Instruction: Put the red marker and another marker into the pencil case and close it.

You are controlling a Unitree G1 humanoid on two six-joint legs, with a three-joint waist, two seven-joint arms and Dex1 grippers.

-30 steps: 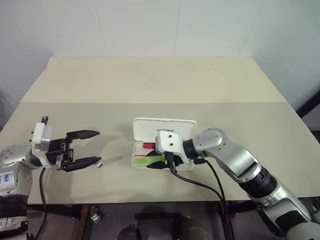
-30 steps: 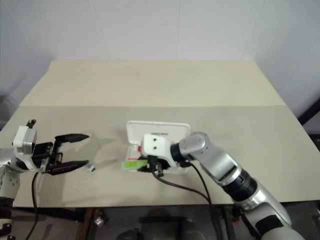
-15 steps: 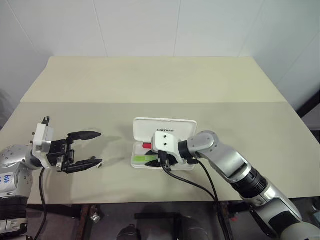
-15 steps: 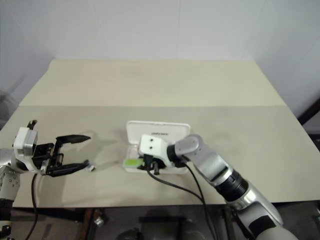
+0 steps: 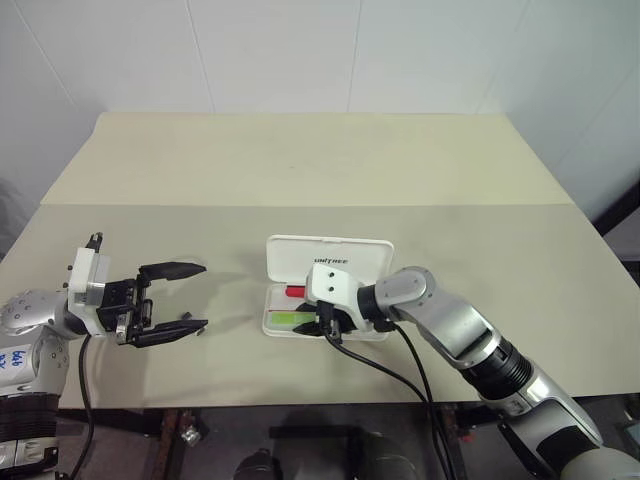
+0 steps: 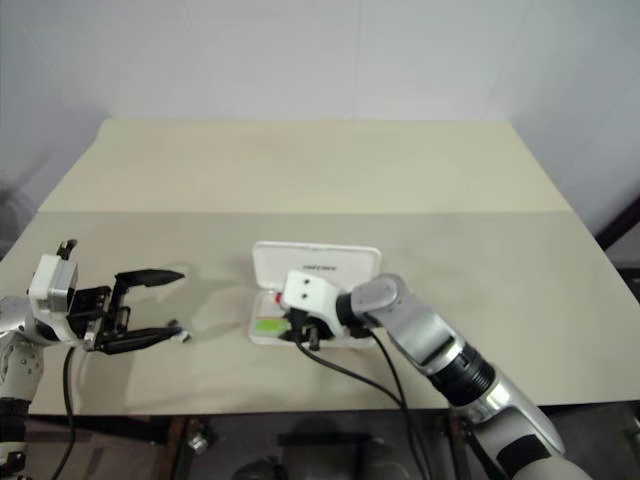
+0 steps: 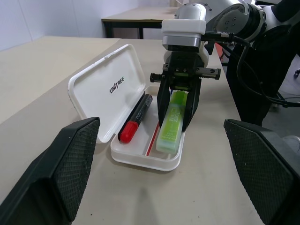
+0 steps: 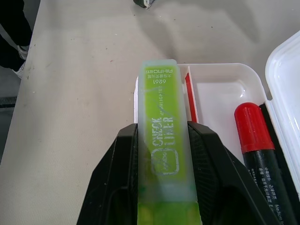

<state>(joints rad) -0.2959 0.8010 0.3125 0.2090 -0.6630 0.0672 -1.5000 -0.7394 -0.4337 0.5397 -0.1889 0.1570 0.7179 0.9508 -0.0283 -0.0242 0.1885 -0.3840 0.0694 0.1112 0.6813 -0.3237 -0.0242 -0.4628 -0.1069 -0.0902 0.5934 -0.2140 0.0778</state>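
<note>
"unitree" stands on the pencil case (image 7: 110, 86) lid; "check liner" on the green marker (image 8: 161, 154).

The pencil case (image 7: 105, 91) is white, its raised lid printed with small dark "UNITREE" lettering, and a thin red stripe (image 7: 152, 139) runs along the tray floor. Between the black fingers (image 8: 112, 187) of the right gripper (image 8: 161, 173) sits the light-green highlighter (image 8: 161, 140), translucent, with white print on its barrel. Just beside that gripper lies the red marker (image 7: 135, 119): black barrel, glossy red cap. The right gripper's housing is white, its arm silver-grey. The left gripper (image 5: 175, 298) has black fingers on a white block. The table (image 5: 300, 160) is pale beige; the wall behind is white.
</note>
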